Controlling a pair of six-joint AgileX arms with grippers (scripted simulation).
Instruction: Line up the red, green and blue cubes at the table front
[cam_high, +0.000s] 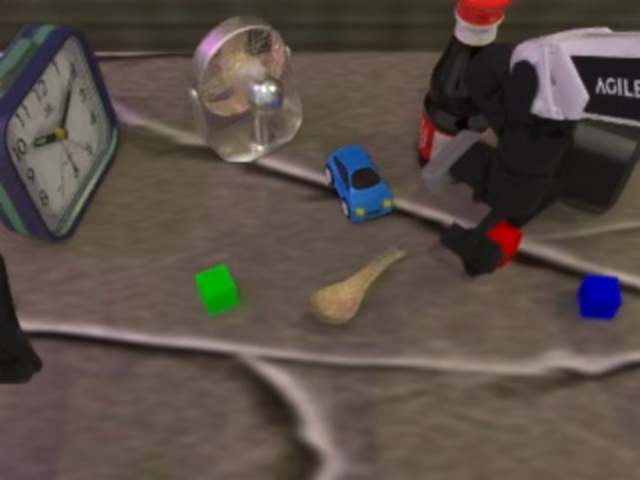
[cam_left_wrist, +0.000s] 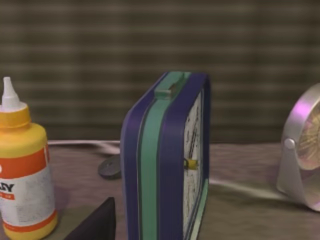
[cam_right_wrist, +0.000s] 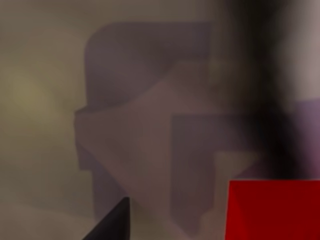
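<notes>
The red cube (cam_high: 507, 241) is at the right of the table (cam_high: 420, 420), right beside the black fingers of my right gripper (cam_high: 485, 250). In the right wrist view the red cube (cam_right_wrist: 275, 210) fills one lower corner. One dark finger (cam_right_wrist: 112, 222) stands apart from it with bare cloth between, so this gripper is open. The green cube (cam_high: 217, 288) lies left of centre. The blue cube (cam_high: 599, 296) lies near the right edge. My left gripper (cam_high: 14, 350) is parked at the left edge, open, with one finger (cam_left_wrist: 97, 222) showing.
At the back stand a blue-green alarm clock (cam_high: 50, 130), a small silver fan (cam_high: 247, 90) and a dark cola bottle (cam_high: 455, 90). A blue toy car (cam_high: 358, 182) and a wooden spoon (cam_high: 350, 288) lie mid-table. A yellow glue bottle (cam_left_wrist: 22, 165) stands near the clock.
</notes>
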